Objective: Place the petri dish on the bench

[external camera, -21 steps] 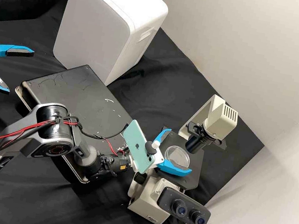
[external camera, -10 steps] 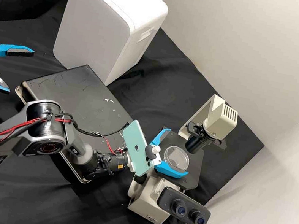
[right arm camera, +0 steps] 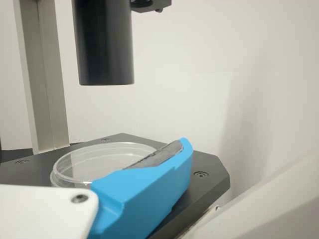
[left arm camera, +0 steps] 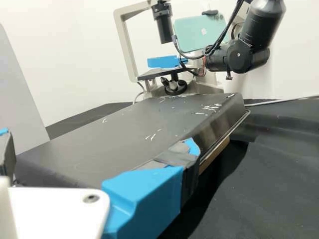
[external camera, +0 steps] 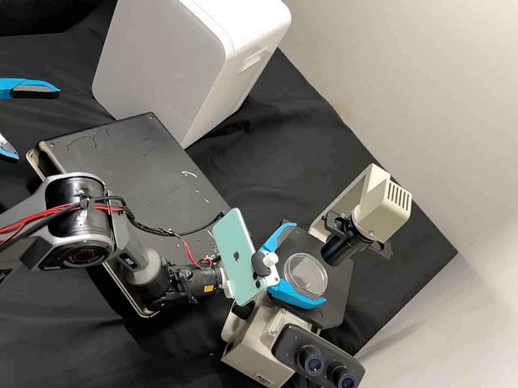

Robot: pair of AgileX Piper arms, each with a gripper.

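The clear round petri dish (external camera: 306, 273) lies on the black stage (external camera: 334, 304) of a white microscope (external camera: 259, 344), under its dark objective (external camera: 337, 249). My right gripper (external camera: 305, 264) stands open around the dish, one blue finger on each side. In the right wrist view one blue finger (right arm camera: 149, 181) lies along the rim of the dish (right arm camera: 84, 162), whether touching I cannot tell. My left gripper (external camera: 34, 122) hangs open at the far left above the bench, holding nothing. In the left wrist view its finger (left arm camera: 149, 196) is close to the black slab's corner.
A flat black slab (external camera: 137, 166) lies mid-bench under the right arm. A tall white box (external camera: 189, 41) stands behind it. A mint phone (external camera: 236, 255) is fixed on the right wrist. Black cloth (external camera: 294, 147) covers the bench; a pale wall runs along the right.
The right arm has shifted slightly left and its gripper has drawn back a little along the stage. The dish stays on the stage. The left gripper has barely moved.
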